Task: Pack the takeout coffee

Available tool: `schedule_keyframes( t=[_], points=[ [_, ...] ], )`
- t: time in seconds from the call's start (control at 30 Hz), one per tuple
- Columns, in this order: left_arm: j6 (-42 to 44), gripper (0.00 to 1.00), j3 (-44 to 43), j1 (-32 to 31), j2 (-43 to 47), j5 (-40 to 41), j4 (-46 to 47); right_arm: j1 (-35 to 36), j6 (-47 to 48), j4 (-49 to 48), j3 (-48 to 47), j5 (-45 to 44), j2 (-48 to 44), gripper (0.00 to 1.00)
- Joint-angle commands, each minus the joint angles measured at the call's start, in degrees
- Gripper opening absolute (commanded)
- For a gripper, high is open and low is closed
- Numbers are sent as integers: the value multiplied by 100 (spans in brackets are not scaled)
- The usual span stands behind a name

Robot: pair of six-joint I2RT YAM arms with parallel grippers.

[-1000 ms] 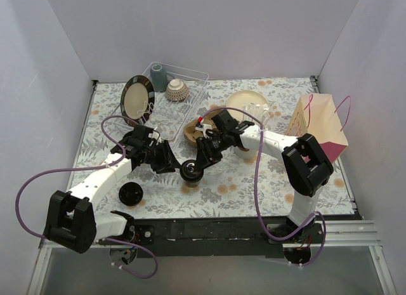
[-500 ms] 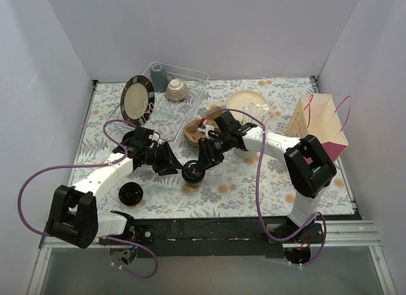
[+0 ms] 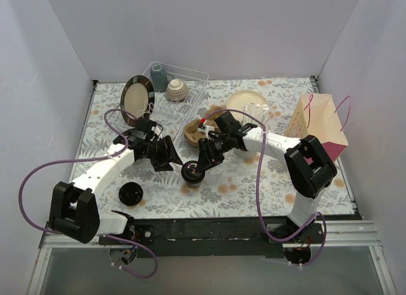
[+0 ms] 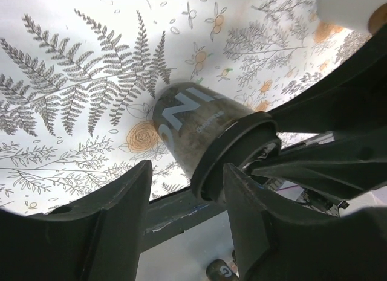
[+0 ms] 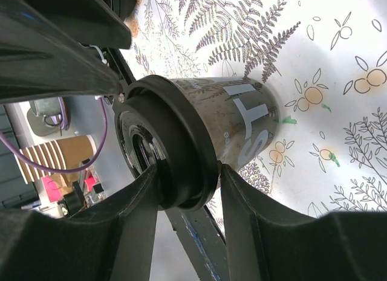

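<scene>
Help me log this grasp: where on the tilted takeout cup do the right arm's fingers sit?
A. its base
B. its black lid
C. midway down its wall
B: the right wrist view shows the right fingers flanking the black lid of the cup, with its wall and base untouched.

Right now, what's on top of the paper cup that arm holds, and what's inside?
A black lid caps the paper cup held by the right gripper. The lid hides whatever is inside.
</scene>
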State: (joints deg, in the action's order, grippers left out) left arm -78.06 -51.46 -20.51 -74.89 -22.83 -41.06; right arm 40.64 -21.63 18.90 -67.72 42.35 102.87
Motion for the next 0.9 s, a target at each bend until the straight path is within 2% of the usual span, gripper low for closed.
schedule_keyframes(
  t=[0.0,0.13,0.27,0.4,0.7,0.87],
  points=[
    [125,50,-145,-5,378,148,-403,111,150,387,128,-789,260,33],
    [-86,49,329,-5,853,42,-307,111,71,387,137,-790,269,33],
    [-314,48,865,-5,1117,-327,166,111,36,343,128,-781,251,33],
    [-447,48,998,-5,1275,-450,598,111,-8,325,119,-763,286,33],
    [-306,45,1288,-5,749,-73,810,119,-70,255,93,-719,321,32],
    [-324,44,1428,-5,327,190,538,111,-17,238,198,-719,330,32]
  ],
)
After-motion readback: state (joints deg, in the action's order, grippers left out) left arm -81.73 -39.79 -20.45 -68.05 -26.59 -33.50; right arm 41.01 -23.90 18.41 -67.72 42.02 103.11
